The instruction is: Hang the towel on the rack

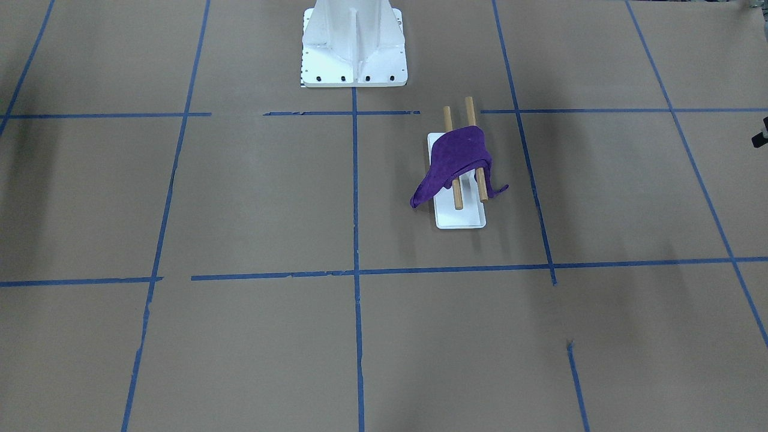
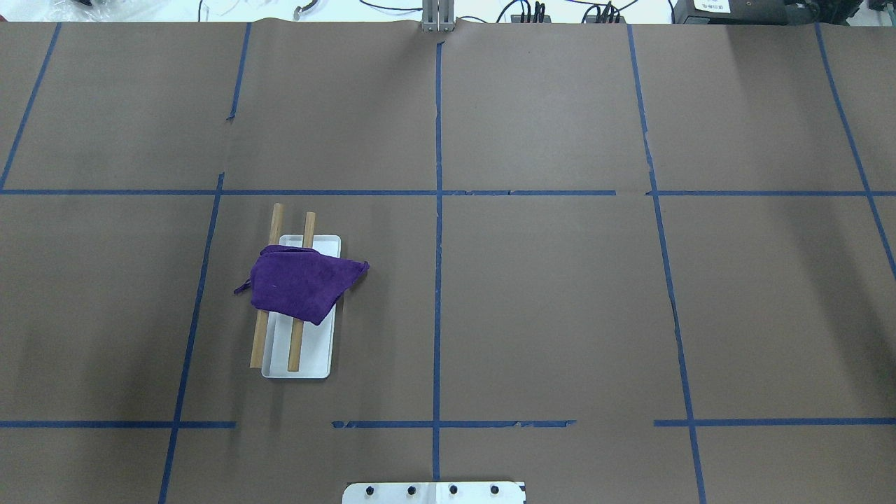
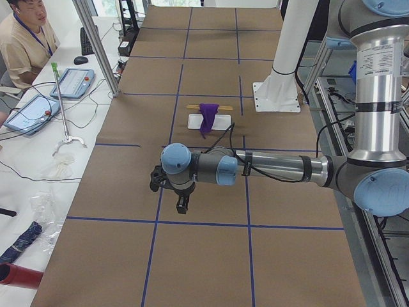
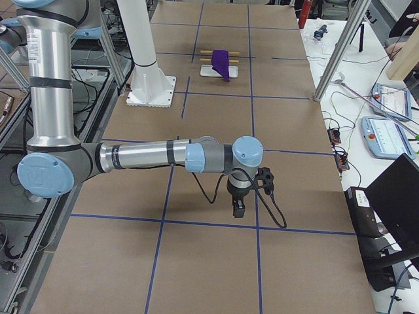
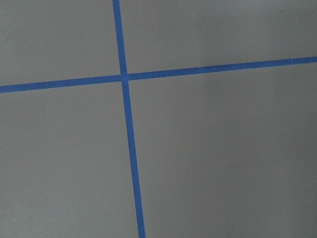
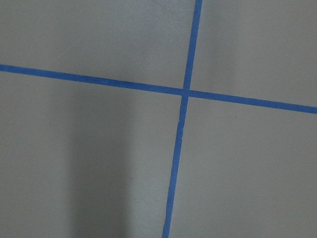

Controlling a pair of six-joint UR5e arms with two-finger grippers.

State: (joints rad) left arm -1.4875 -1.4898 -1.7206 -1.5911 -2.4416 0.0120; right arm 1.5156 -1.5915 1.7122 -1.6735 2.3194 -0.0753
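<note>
The job looks done, or v. close to it. The purple towel point(image 2: 301, 287) lies over the rack point(image 2: 315, 360), across both brown rods point(image 2: 296, 350), near the middle of them. The rod ends stick out past the cloth both ways. One corner hangs down on each side of the rack. It's hard to tell if the tips touch the table point(image 2: 560, 315). The cloth is bunched & a bit crooked, not flat and neat, but it sits on the rods w/o help.

Nothing is holding the towel. Both arms are well away from it, out over bare brown paper & blue tape point(image 5: 132, 148). The left gripper point(image 3: 182, 206) shows only in a side view, pointing down at the table, its fingers apart. Same for the right gripper point(image 4: 238, 208): side view only, fingers apart. Neither seems to carry any cloth.

What's left, prob.: not much. Maybe a tidy-up of the cloth, if a neater hang is wanted.
</note>
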